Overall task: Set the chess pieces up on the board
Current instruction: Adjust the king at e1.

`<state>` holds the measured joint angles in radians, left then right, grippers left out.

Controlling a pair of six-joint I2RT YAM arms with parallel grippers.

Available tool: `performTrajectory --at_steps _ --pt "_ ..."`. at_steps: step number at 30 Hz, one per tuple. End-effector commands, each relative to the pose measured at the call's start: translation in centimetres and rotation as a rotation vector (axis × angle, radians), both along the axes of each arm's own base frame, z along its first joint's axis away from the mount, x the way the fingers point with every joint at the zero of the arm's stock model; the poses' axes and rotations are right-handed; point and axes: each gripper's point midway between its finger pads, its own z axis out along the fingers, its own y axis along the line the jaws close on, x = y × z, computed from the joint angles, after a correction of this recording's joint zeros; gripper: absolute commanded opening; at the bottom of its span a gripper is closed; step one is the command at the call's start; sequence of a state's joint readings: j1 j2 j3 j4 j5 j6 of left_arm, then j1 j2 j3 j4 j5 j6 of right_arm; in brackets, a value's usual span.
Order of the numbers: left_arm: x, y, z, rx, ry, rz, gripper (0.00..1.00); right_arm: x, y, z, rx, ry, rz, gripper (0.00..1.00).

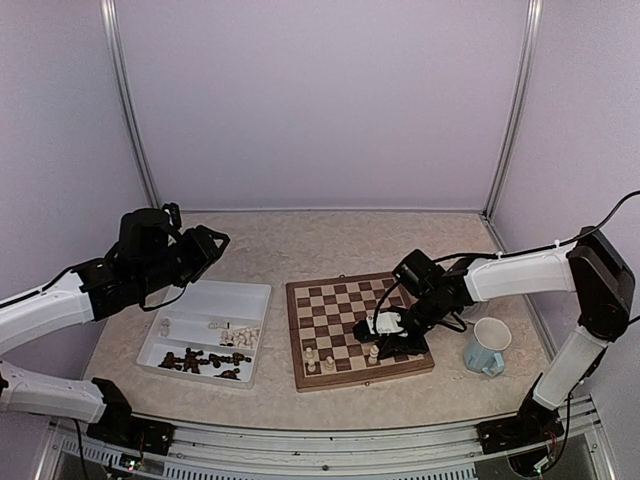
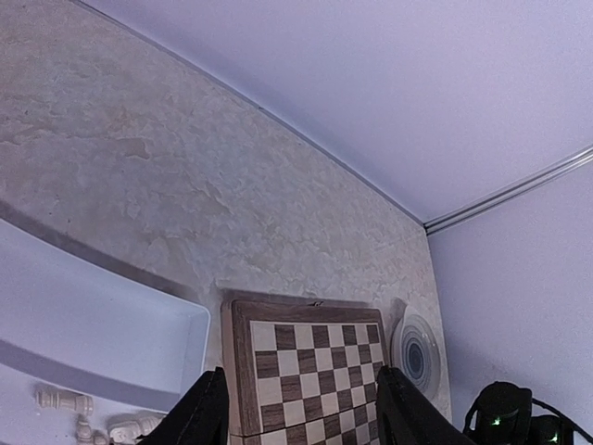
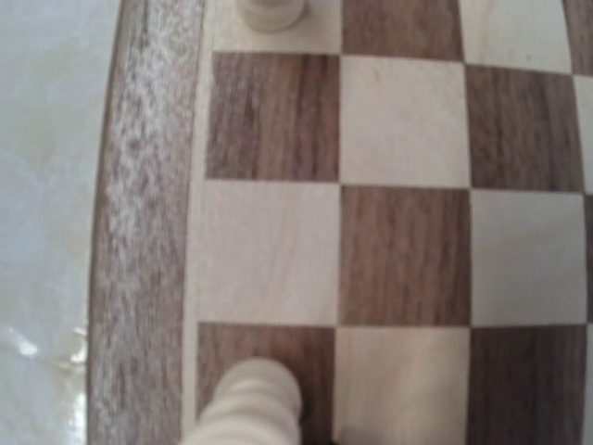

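Observation:
The board [image 1: 355, 300] lies at the table's middle, with four cream chess pieces [image 1: 311, 355] standing along its near edge. My right gripper [image 1: 383, 345] hangs low over the board's near right part, next to one cream piece [image 1: 373, 352]. In the right wrist view that gripper's fingers do not show. A blurred cream piece [image 3: 250, 408] rises from the bottom edge over a dark square, and another cream piece's base [image 3: 271, 11] sits at the top. My left gripper [image 1: 210, 248] is raised above the tray's far end. It is open and empty [image 2: 301, 375].
A white tray [image 1: 255, 292] left of the board holds cream pieces [image 1: 238, 335] and dark pieces [image 1: 200, 358]. A pale blue mug [image 1: 487, 345] stands right of the board. A round ringed plate [image 2: 414, 352] lies beyond the board's right edge.

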<state>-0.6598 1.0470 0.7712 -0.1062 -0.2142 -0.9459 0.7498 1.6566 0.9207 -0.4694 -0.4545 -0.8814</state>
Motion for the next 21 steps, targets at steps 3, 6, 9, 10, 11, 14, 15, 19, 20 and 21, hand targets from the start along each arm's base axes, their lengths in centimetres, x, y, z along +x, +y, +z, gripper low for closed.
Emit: performTrajectory --at_steps 3,6,9,10,11,14,15,19,20,21 --pt "0.0 0.2 -1.2 0.007 0.022 0.005 0.55 -0.5 0.0 -1.2 -0.033 0.023 0.017 0.14" --pt "0.0 0.1 -1.3 0.013 0.026 0.000 0.55 -0.5 -0.1 -1.4 -0.043 0.021 0.020 0.14" --pt "0.0 0.2 -1.4 0.033 0.026 -0.004 0.55 -0.4 -0.7 -1.6 -0.070 0.008 0.014 0.14" --pt "0.0 0.3 -1.5 0.049 0.030 -0.005 0.55 -0.3 -1.0 -1.5 -0.076 -0.003 0.013 0.14" --pt "-0.1 0.5 -1.7 0.072 0.041 -0.002 0.55 0.0 -1.3 -1.2 -0.077 -0.015 0.010 0.15" --pt "-0.7 1.6 -3.4 0.164 0.122 0.008 0.53 1.0 -2.1 0.4 -0.064 -0.038 -0.014 0.17" --pt "-1.0 1.9 -4.5 0.207 0.161 0.003 0.52 1.2 -2.3 0.9 -0.060 -0.039 -0.023 0.19" --pt "-3.0 3.9 -8.7 0.388 0.334 -0.006 0.47 2.2 -2.8 2.9 -0.015 -0.029 -0.092 0.27" --pt "-3.7 4.5 -9.9 0.442 0.389 -0.012 0.46 2.5 -2.9 3.5 0.002 -0.024 -0.113 0.28" --pt "-4.1 4.9 -10.7 0.483 0.426 -0.017 0.45 2.7 -2.8 4.0 0.019 -0.017 -0.132 0.29"
